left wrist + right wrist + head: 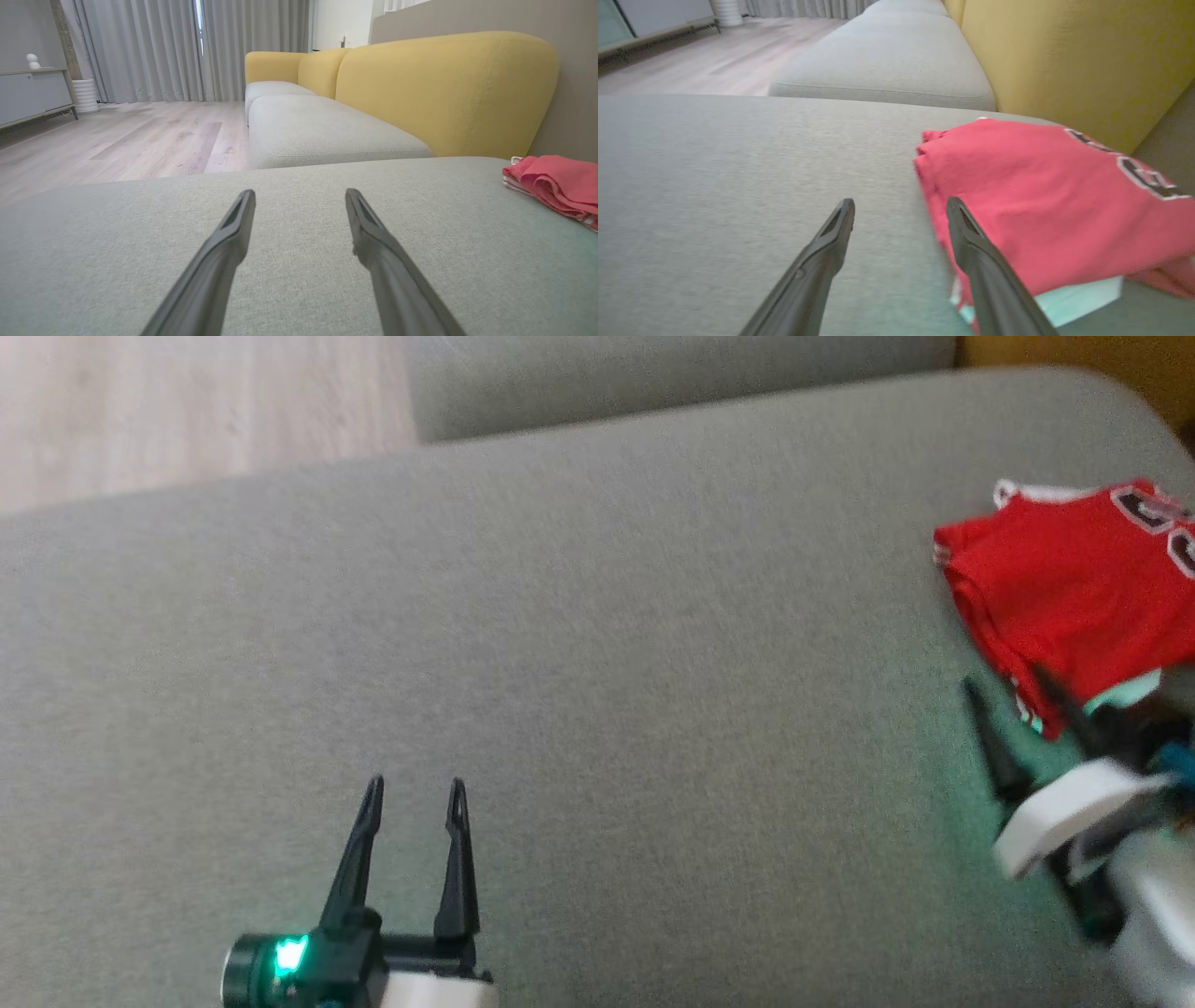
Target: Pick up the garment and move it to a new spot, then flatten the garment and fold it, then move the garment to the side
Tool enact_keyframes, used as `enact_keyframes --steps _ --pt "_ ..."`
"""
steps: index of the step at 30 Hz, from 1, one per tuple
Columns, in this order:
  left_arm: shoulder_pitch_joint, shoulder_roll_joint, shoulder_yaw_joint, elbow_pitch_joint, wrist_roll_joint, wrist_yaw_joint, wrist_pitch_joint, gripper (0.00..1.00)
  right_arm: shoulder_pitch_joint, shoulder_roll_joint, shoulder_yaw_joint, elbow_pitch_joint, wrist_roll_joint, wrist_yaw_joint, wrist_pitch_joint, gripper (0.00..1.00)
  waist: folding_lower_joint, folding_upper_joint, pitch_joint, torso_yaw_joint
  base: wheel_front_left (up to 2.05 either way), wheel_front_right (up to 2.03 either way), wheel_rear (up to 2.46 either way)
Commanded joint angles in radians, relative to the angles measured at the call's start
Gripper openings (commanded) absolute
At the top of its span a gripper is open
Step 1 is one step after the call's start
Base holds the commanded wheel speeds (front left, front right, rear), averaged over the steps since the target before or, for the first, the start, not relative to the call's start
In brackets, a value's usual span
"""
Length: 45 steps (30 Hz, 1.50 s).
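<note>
At the right end of the grey seat cushion (579, 616), the folded red garment (1074, 579) lies. The right gripper (1006, 681) is over the same end, fingers wide apart and holding nothing. The left gripper (415, 789) is over the cushion's near middle, fingers also wide, empty.

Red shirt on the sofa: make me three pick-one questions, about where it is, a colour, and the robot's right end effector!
1. Where is the red shirt? A in a basket; B on the grey cushion; C on a table.
2. The backrest's colour? A yellow; B blue; C black.
3. The right end effector is: A shut on the shirt; B open; C shut on a toy.
Answers: B, it lies on the cushion; A, yellow behind the seats; B, its fingers stand apart.
</note>
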Motion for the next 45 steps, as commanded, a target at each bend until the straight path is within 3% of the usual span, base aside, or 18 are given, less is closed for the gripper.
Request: enact_keyframes --steps 1,4,14,20,34,35,39,45 --pt "0.013 -0.007 0.025 -0.022 -0.018 -0.009 -0.009 1.00 0.068 0.045 -0.012 -0.051 -0.016 0.007 -0.024 1.00 0.0002 -0.0001 -0.115 0.062 0.00 0.00 0.00" --pt "0.035 -0.007 0.029 -0.024 -0.025 -0.014 -0.009 1.00 0.146 0.115 -0.063 -0.100 -0.042 0.007 -0.030 1.00 0.0002 -0.0001 -0.155 0.085 0.00 0.00 0.00" --pt "0.111 -0.007 0.068 -0.042 -0.032 -0.022 -0.009 1.00 0.434 0.308 -0.333 -0.455 -0.242 0.007 -0.031 1.00 0.0002 -0.0001 -0.236 0.113 0.00 0.00 0.00" --pt "0.156 -0.007 0.094 -0.043 -0.035 -0.045 -0.009 1.00 0.522 0.331 -0.337 -0.509 -0.289 0.007 -0.031 1.00 0.0002 -0.0001 -0.248 0.118 0.00 0.00 0.00" --pt "0.174 -0.007 0.119 -0.033 -0.030 -0.045 -0.009 1.00 0.568 0.339 -0.313 -0.527 -0.320 0.007 -0.031 1.00 0.0002 -0.0001 -0.262 0.133 0.00 0.00 0.00" --pt "0.214 0.001 0.080 -0.003 -0.033 -0.044 0.000 0.00 0.599 0.354 -0.334 -0.493 -0.310 0.000 -0.018 0.00 0.0002 -0.0001 -0.262 0.133 0.00 0.00 0.00" --pt "0.232 0.001 0.074 0.073 -0.035 -0.043 0.005 0.00 0.612 0.359 -0.326 -0.418 -0.308 0.000 -0.015 0.00 0.0002 -0.0001 -0.263 0.133 0.00 0.00 0.00" --pt "0.217 0.005 0.086 0.071 -0.110 -0.053 0.016 0.00 0.598 0.360 -0.332 -0.419 -0.235 0.000 -0.002 0.00 0.0002 -0.0001 -0.256 0.131 0.00 0.00 0.00"
